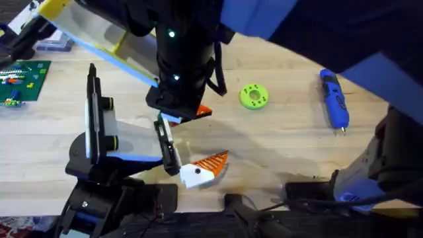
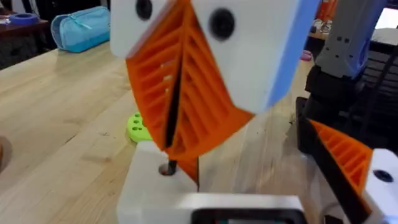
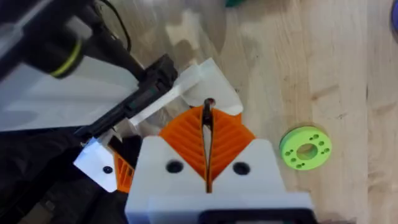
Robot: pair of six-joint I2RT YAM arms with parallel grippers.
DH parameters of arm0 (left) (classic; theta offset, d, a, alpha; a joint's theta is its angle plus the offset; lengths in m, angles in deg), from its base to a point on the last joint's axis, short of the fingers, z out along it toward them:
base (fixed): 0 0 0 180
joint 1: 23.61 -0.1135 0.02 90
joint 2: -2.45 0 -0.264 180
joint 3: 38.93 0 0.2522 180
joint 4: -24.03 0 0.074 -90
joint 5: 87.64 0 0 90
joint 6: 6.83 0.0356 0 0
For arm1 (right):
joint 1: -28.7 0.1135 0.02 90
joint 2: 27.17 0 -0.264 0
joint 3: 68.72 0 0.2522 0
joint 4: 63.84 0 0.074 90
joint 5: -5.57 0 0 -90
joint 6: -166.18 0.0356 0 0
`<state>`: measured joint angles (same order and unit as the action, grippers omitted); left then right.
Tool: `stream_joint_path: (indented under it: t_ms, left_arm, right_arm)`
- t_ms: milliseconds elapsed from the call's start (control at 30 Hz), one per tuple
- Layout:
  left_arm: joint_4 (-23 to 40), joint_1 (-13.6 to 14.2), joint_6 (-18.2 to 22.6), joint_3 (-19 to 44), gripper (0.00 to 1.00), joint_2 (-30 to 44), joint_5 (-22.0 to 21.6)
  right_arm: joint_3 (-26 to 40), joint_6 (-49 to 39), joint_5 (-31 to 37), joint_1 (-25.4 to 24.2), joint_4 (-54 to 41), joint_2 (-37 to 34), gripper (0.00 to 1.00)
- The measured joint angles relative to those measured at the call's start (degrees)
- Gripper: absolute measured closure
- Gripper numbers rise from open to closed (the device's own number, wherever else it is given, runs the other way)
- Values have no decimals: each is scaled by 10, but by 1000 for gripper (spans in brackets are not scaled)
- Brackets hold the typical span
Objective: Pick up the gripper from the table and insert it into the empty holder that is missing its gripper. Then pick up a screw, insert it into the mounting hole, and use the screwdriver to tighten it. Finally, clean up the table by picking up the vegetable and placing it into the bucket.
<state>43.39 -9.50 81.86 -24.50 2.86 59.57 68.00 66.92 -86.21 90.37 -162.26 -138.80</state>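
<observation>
Right jaws are clenched on a small dark screw above the holder; left jaws are wide open; the screwdriver lies far right on the tabletop.

A lime-green disc with holes lies on the wooden table, a green circuit board far off.

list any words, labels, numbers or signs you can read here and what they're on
No text can be read in any view.
Green circuit board at the table's far left: coloured markings, too small and blurred to read.
Blue screwdriver: no legible marking.
Lime-green disc: holes only, no lettering.
White-and-orange right pincer: plain, no label.
</observation>
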Motion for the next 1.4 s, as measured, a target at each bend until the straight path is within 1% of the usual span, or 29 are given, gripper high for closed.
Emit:
stream_joint_path:
  t_ms: [400,633,1400]
  left_arm:
    - [0,0,0,0,14,0,0]
    - [1,0,-4,0,13,1,0]
    - [1,0,-7,0,14,2,0]
  right_arm:
    - [0,0,0,0,-3,-6,988]
    - [0,0,1,0,-3,-24,988]
    - [0,0,2,0,0,-25,988]
